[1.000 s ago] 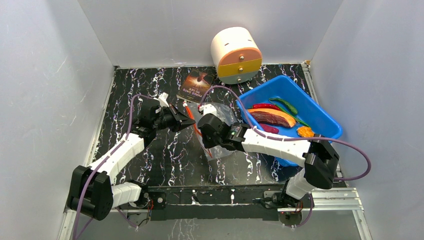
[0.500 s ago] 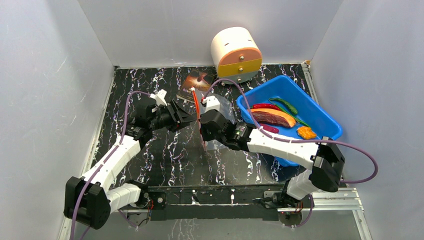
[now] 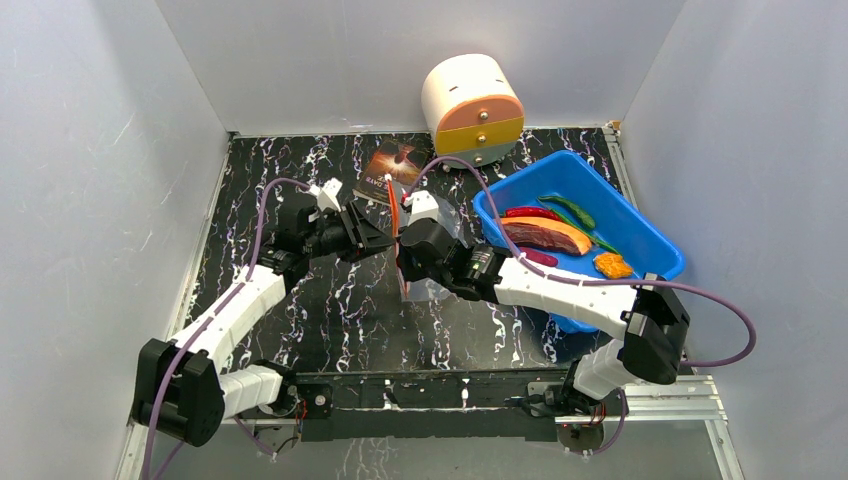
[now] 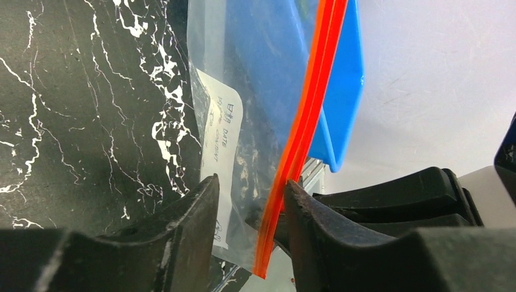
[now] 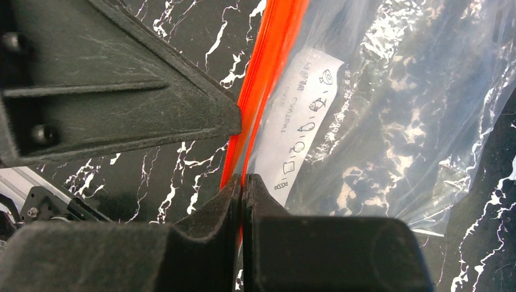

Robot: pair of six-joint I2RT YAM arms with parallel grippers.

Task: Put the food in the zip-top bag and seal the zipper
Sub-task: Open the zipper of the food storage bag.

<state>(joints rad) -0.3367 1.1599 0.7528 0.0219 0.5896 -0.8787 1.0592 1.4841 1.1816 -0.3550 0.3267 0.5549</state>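
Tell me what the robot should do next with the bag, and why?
Probably close the left gripper on the zipper. Its jaws stand open with that red-orange strip between them, while the right gripper is pinched shut on it, holding the zip-top bag up. The food lies in the blue bin, so the mouth likely needs pulling open first.

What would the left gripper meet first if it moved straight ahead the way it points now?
Probably the zip-top bag: its zipper lies between the left gripper's open fingers. Just beyond is the right gripper, shut on that strip; depth is unclear.
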